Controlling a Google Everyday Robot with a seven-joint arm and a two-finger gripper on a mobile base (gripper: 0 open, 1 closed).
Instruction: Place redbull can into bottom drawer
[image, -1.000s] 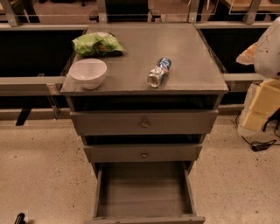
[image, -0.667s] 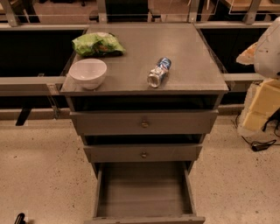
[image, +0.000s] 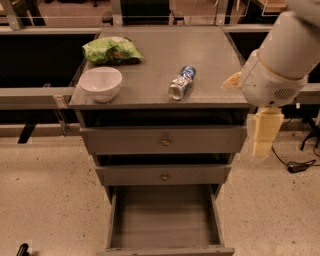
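Note:
The redbull can, blue and silver, lies on its side on the cabinet top, shiny end toward the front edge. The bottom drawer is pulled fully open and shows a bare wooden floor. My gripper hangs pointing down off the white arm, at the cabinet's right front corner, above the level of the top. It is to the right of the can and higher, not touching it, and holds nothing that I can see.
A white bowl stands at the cabinet top's front left, with a green crinkly bag behind it. The two round-knobbed drawers are pushed in. A black cable lies on the speckled floor at right. Railings run behind.
My arm has moved left from the picture's right edge toward the cabinet's right front corner. The can, bowl, bag and drawers have not moved.

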